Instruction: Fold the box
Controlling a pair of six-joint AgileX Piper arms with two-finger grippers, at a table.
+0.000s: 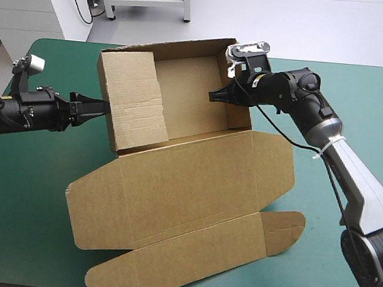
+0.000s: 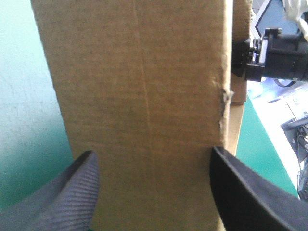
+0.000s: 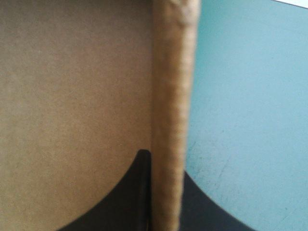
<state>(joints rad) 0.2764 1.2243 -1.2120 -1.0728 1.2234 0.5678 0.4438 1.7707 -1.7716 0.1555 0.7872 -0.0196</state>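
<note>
The brown box [image 1: 187, 184] lies mid-table as an open tray [image 1: 192, 106] with its walls raised and its lid flat toward the front edge. A flap [image 1: 136, 96] leans inward at the tray's left wall. My left gripper [image 1: 101, 109] is at that left wall from outside. In the left wrist view it [image 2: 154, 161] is open, and the wall's outer face [image 2: 139, 96] fills the space ahead of the fingers. My right gripper [image 1: 218, 95] sits over the right wall, one finger inside the tray. In the right wrist view it [image 3: 163, 163] is shut on the wall's top edge [image 3: 171, 96].
The lid's side flaps [image 1: 281, 232] spread to the left and right. Bare teal-green cover [image 1: 22, 194] shows left of the lid and to the right [image 1: 372, 121] of the tray. The tray's back wall stands close to the far edge.
</note>
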